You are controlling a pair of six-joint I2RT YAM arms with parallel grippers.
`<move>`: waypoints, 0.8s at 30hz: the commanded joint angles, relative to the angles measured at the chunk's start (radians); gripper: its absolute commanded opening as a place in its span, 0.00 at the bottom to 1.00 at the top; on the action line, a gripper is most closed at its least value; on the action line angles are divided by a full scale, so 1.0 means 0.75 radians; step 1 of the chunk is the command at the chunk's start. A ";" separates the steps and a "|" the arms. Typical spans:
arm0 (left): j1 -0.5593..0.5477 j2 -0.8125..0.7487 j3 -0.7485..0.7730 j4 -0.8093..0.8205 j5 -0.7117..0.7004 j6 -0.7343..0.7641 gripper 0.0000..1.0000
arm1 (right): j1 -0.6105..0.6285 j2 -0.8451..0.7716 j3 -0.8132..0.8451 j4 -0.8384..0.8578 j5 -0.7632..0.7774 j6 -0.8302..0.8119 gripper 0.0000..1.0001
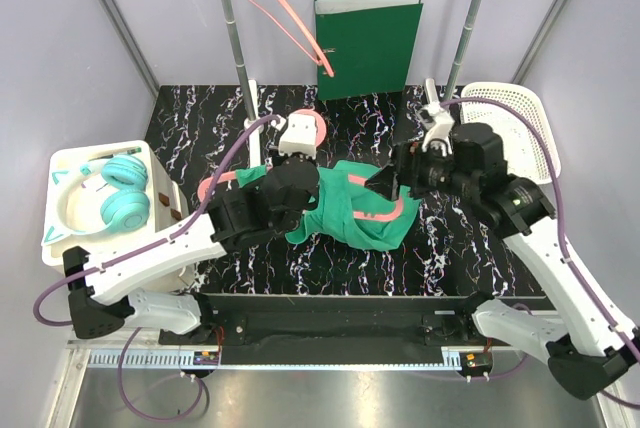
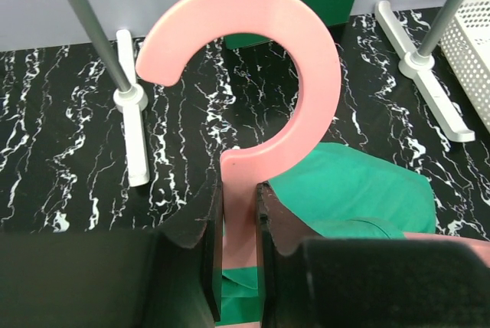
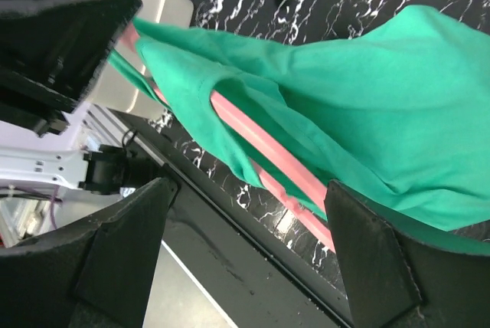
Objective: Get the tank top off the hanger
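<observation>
The green tank top point(image 1: 350, 210) is held up above mid-table, still threaded on a pink hanger point(image 1: 385, 216). My left gripper point(image 1: 291, 162) is shut on the hanger's neck just below its hook point(image 1: 318, 126). The left wrist view shows the pink hook point(image 2: 306, 60) rising from between the closed fingers point(image 2: 285, 228), with green cloth point(image 2: 352, 190) to the right. My right gripper point(image 1: 386, 186) stands open at the garment's right side. In the right wrist view, the tank top point(image 3: 367, 90) and a pink hanger arm point(image 3: 264, 140) lie beyond the wide-open gripper point(image 3: 249, 244), which holds nothing.
A second pink hanger point(image 1: 285, 13) hangs on the metal rack point(image 1: 232, 38) at the back, next to a green binder point(image 1: 368, 46). A white basket point(image 1: 512, 118) sits at the back right. At the left, a white box point(image 1: 60, 248) holds teal headphones point(image 1: 112, 196).
</observation>
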 commanded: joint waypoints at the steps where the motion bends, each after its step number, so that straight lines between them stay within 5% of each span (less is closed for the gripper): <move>1: 0.012 -0.070 -0.006 0.075 -0.097 0.006 0.00 | 0.195 0.054 0.048 0.063 0.244 0.022 0.91; 6: 0.018 -0.080 -0.010 0.071 -0.085 0.004 0.00 | 0.257 0.054 0.071 0.110 0.255 0.022 0.86; 12: 0.020 -0.084 0.006 0.067 -0.038 -0.023 0.00 | 0.381 0.113 -0.007 0.264 0.170 0.116 0.51; 20: 0.022 -0.125 0.019 0.030 0.071 -0.092 0.00 | 0.416 0.234 -0.033 0.331 0.275 0.074 0.68; 24: 0.022 -0.137 0.017 0.016 0.095 -0.121 0.00 | 0.418 0.297 -0.033 0.388 0.269 0.080 0.62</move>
